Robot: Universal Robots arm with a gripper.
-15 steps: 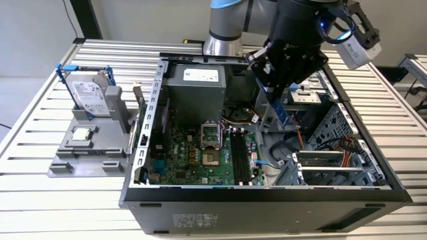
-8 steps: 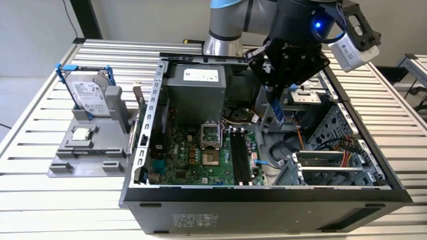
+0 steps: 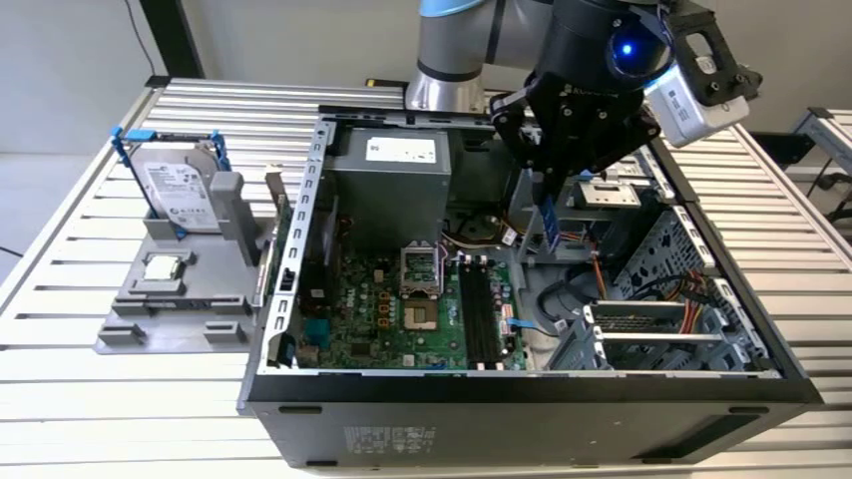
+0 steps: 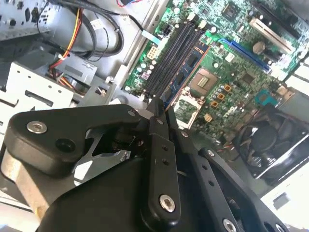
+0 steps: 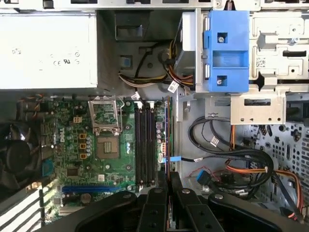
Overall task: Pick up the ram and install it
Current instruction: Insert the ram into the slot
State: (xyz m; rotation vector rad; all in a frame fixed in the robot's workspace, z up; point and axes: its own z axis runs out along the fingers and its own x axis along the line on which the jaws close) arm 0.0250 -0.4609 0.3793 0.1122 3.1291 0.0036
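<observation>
Exterior view: pincer (image 3: 549,178) narrow, clamped on the ram (image 3: 545,225), which hangs upright just beneath it inside the open computer case (image 3: 533,409).
Second wrist view: ram (image 4: 186,72) juts from the fingertips toward the memory slots (image 4: 171,53).
First wrist view: ram (image 5: 167,140) edge-on ahead of the pincer (image 5: 166,182), just beside the slots.
</observation>
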